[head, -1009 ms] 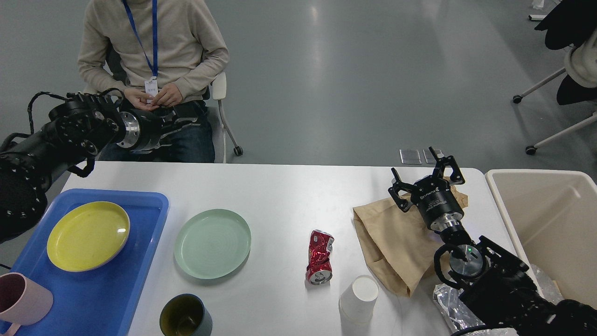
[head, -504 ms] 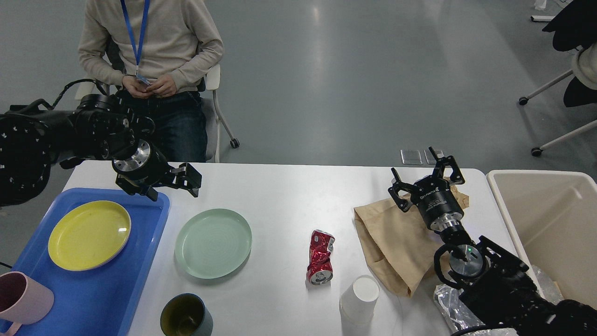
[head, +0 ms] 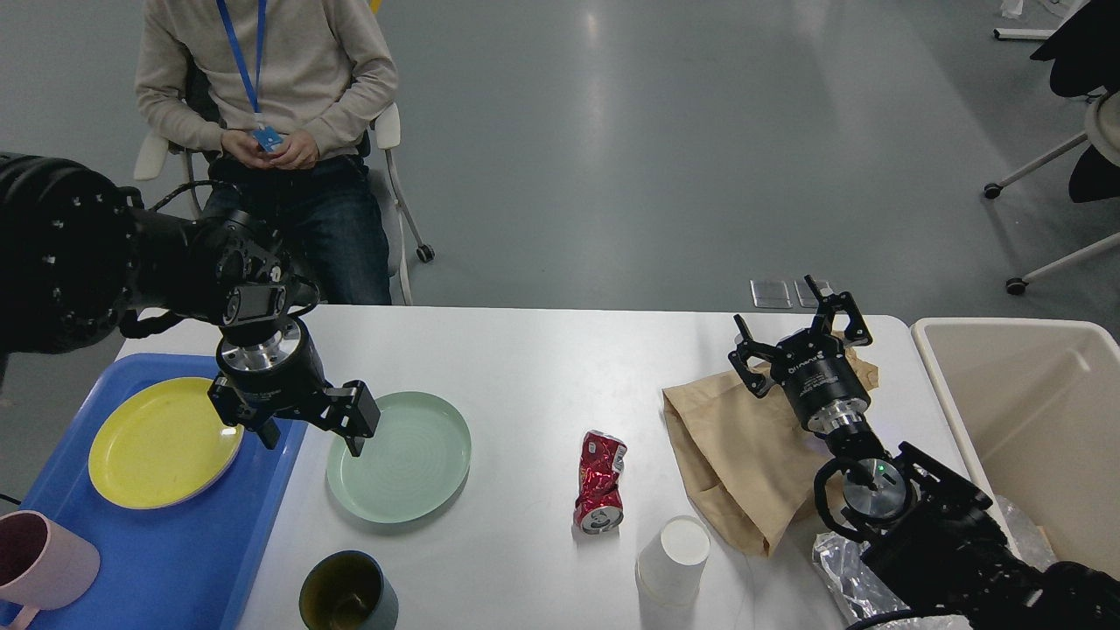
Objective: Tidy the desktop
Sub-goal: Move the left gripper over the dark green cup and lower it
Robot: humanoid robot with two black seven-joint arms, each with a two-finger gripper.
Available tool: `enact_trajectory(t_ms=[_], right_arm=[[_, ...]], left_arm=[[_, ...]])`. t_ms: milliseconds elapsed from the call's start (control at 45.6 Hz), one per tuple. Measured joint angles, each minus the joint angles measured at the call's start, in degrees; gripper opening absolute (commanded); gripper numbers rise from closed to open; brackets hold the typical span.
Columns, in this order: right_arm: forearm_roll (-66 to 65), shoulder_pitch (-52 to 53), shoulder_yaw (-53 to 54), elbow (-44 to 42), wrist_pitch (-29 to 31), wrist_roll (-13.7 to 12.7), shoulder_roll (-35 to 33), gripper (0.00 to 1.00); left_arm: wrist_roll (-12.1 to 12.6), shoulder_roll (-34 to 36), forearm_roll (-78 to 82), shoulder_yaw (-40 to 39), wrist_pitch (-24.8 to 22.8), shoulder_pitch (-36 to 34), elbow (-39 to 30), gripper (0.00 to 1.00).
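Both arms are matte black. The left arm (head: 79, 254), at the upper left of the frame, has a bulky rounded housing dotted with small pale screws, a thin black cable looping beside it, and a polished silver ring above its black left end effector (head: 311, 424). The right arm (head: 954, 542), at the lower right, shows a silver disc with a green light, and white lettering on the cylindrical body of the right end effector (head: 801, 337).

Two plates, yellow plate (head: 164, 441) and green plate (head: 400, 456); two mugs, pink mug (head: 39, 560) and dark mug (head: 347, 592); one paper cup (head: 673, 560); one crushed can (head: 600, 481); one paper bag (head: 744, 446); possibly one foil scrap (head: 844, 577).
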Motion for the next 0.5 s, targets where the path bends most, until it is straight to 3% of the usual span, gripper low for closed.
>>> enact_trajectory(t_ms=[88, 241, 504], right_arm=[[-0.03, 0.00, 0.00, 0.00, 0.00, 0.00, 0.00, 1.00], [-0.02, 0.00, 0.00, 0.00, 0.00, 0.00, 0.00, 1.00], [-0.02, 0.00, 0.00, -0.01, 0.00, 0.00, 0.00, 1.00]], left_arm=[[0.00, -0.51, 0.35, 0.09, -1.28, -0.31, -2.07, 0.97], [0.05, -0.81, 0.61, -0.02, -9.10, -0.52, -3.20, 0.97], [0.23, -2.92, 1.56, -0.44, -10.22, 0.93, -2.75, 0.97]])
